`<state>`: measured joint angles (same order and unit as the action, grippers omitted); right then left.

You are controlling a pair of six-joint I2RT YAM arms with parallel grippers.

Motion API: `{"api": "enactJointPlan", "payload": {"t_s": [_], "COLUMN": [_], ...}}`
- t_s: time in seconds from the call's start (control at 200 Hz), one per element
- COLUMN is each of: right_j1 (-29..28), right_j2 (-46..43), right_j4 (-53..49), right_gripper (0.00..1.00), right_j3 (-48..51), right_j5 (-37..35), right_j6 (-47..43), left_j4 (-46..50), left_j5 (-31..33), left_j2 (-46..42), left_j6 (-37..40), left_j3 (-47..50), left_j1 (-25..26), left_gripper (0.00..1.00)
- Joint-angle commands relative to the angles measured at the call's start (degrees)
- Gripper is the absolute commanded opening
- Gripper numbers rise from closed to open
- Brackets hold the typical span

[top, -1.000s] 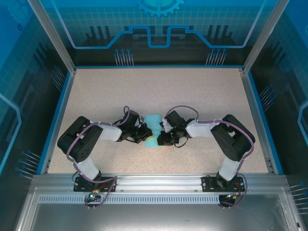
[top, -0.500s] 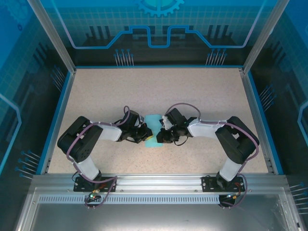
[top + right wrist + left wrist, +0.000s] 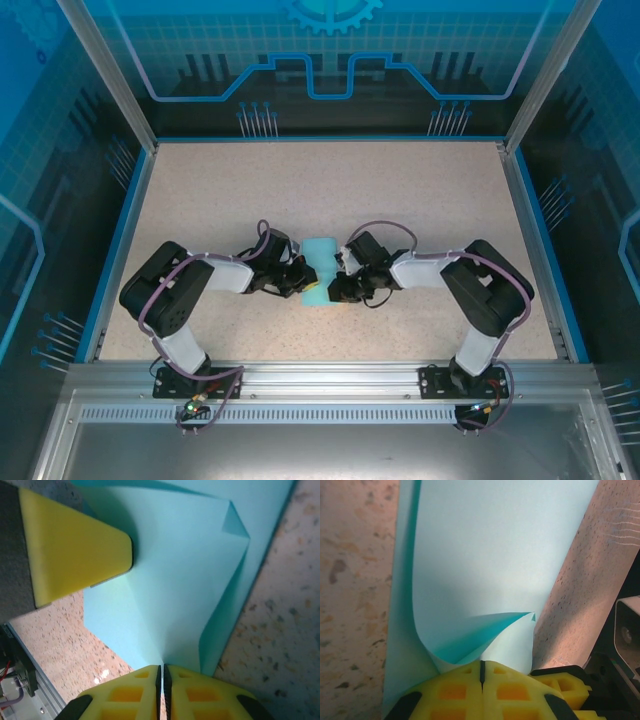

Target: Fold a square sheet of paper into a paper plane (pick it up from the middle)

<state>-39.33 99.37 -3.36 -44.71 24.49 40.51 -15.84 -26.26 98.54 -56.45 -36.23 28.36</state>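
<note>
The square sheet of paper (image 3: 320,266), light cyan-blue and partly folded, lies mid-table between both arms. My left gripper (image 3: 303,286) is shut on its near left part. In the left wrist view the paper (image 3: 490,560) curls up into the closed yellow fingers (image 3: 445,690), and a folded corner (image 3: 532,616) points right. My right gripper (image 3: 338,287) is slightly open at the sheet's near right edge. In the right wrist view the paper (image 3: 175,575) runs into the seam between the slightly open pads (image 3: 130,692), with a raised fold along its right side. The left gripper's yellow finger (image 3: 75,545) rests on the sheet there.
The speckled beige tabletop (image 3: 330,190) extends behind the paper, bounded by a blue rim (image 3: 120,250) and clear enclosure walls. An aluminium rail (image 3: 330,375) carries both arm bases at the near edge. Both grippers sit almost touching at the paper.
The right arm shifted a little toward the paper and back, ending close to its earlier pose. The left arm and the paper have stayed put.
</note>
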Motion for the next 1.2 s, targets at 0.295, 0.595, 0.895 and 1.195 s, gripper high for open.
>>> {"api": "enactJointPlan", "payload": {"t_s": [0.295,0.595,0.895,1.195], "right_j1": [0.56,0.49,-1.89,-1.69], "right_j2": [-3.03,-8.5,-0.69,2.77], "right_j4": [-10.71,-7.83,-3.89,-6.01], "right_gripper": [0.15,0.15,0.16,0.17], "right_j3": [3.2,-0.16,-5.35,-6.59], "right_j5": [-3.26,-0.71,0.62,-1.22], "right_j6": [-1.31,0.67,2.58,1.11], "left_j4": [5.16,4.83,4.7,4.67], "left_j5": [3.06,2.88,2.71,2.62], "left_j2": [1.99,1.8,1.48,1.31], "left_j6": [1.74,1.84,1.69,1.86], "left_j3": [-0.04,-0.05,-0.33,-0.07], "left_j1": [0.3,0.35,0.31,0.38], "left_gripper": [0.0,0.0,0.0,0.0]}}
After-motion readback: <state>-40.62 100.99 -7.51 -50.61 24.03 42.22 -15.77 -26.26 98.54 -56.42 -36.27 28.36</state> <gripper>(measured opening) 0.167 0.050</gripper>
